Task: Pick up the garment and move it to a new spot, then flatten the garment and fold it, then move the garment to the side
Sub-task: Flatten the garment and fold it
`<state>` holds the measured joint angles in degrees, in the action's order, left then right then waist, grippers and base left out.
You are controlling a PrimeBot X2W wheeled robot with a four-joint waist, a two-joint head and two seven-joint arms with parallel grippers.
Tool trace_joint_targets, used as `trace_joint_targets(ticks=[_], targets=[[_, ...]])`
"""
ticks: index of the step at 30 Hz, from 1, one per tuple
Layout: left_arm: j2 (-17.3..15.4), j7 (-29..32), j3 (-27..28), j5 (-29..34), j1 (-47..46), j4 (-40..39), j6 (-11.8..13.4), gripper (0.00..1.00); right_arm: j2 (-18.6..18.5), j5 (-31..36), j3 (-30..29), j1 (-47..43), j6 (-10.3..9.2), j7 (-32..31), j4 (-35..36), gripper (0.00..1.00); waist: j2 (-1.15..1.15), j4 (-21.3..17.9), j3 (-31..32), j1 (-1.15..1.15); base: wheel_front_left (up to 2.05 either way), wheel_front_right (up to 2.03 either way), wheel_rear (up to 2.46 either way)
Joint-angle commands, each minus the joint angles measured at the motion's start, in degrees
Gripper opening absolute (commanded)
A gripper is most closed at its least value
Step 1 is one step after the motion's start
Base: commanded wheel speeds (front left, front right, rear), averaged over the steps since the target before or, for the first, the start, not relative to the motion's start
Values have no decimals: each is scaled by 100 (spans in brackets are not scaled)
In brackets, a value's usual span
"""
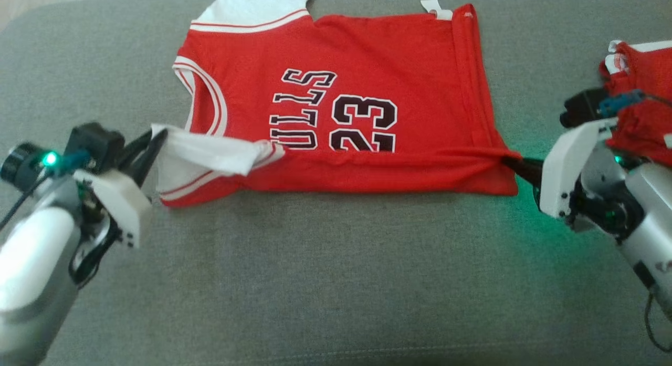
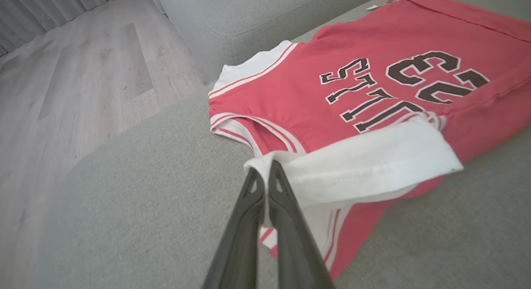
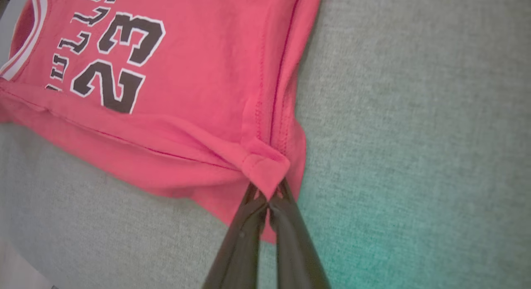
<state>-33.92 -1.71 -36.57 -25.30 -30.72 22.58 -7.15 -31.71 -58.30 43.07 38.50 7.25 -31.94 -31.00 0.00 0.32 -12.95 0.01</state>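
Observation:
The garment [image 1: 341, 108] is a red basketball jersey with white trim and the number 23, spread on the grey cushion [image 1: 315, 282]. Its near edge is lifted and folded over toward the far side. My left gripper [image 1: 157, 137] is shut on the white shoulder strap [image 2: 365, 164] at the jersey's left end. In the left wrist view that gripper [image 2: 265, 166] pinches the strap's white edge. My right gripper [image 1: 517, 164] is shut on the red hem corner [image 3: 265, 173] at the right end, and the right wrist view shows this gripper [image 3: 267, 193] clamping the bunched fabric.
Another red and white garment [image 1: 640, 103] lies bunched at the right edge, behind my right wrist. Wooden floor [image 2: 74, 81] lies beyond the cushion's left end, with a second grey cushion [image 2: 249, 19] further back. Bare cushion stretches in front of the jersey.

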Motion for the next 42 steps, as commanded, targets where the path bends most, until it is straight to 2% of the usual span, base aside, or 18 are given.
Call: trace_joint_targets(ticks=[1, 8, 9, 10, 11, 15, 21, 26, 29, 30, 36, 42], targets=[[-214, -62, 238, 13, -409, -78, -21, 0, -54, 51, -67, 136, 24, -25, 98, 0, 0, -17, -48, -1, 0, 0, 0], [-152, -159, -259, -94, -1213, 606, -32, 0, 118, 229, -54, 483, 24, -65, 52, 0, 0, -98, -258, -1, 0, 0, 0], [-137, -163, -328, -124, -1310, 727, -32, 0, 132, 277, -47, 536, 24, -40, 31, 13, 0, -115, -282, -1, 0, 0, 0], [-115, -191, -373, -148, -1407, 849, -32, 76, 148, 336, -54, 590, 24, 11, -10, 100, 0, -128, -304, -1, 0, 0, 0], [-83, -239, -411, -157, -1499, 968, -33, 100, 173, 391, -63, 646, 24, 90, -38, 100, 0, -135, -320, -1, 0, 0, 0], [104, -678, -347, -199, -1773, 1405, 21, 100, 363, 570, -377, 890, 24, 844, -271, 100, 0, -166, -328, -1, 0, 0, 0], [577, -1297, 337, -582, -1709, 1484, 558, 100, 840, 752, -970, 858, 24, 2541, -328, 100, 0, -137, -65, -1, 0, 0, 0], [960, -1326, 1451, -634, -916, 273, 1035, 100, 1369, 1041, -1499, 395, 24, 3774, -170, 100, 0, -125, 261, -1, 0, 0, 0], [1266, -1327, 1972, -425, -166, -444, 1198, 100, 1662, 1628, -1750, 9, 24, 4348, -138, 100, 0, -132, 448, -1, 0, 0, 0], [1514, -1327, 2239, -272, 318, -802, 1261, 100, 1888, 2100, -2004, -296, 24, 4543, -136, 100, 0, -139, 564, -1, 0, 0, 0], [2240, -1328, 2530, 245, 1451, -1227, 1128, 100, 2641, 3308, -2994, -1448, 24, 4684, 33, 100, 0, -96, 790, -1, 0, 0, 0], [2575, -1328, 2727, 773, 2034, -1000, 944, 100, 2870, 3838, -3395, -2171, 24, 4692, 502, 100, 0, -129, 824, -1, 0, 0, 0]])
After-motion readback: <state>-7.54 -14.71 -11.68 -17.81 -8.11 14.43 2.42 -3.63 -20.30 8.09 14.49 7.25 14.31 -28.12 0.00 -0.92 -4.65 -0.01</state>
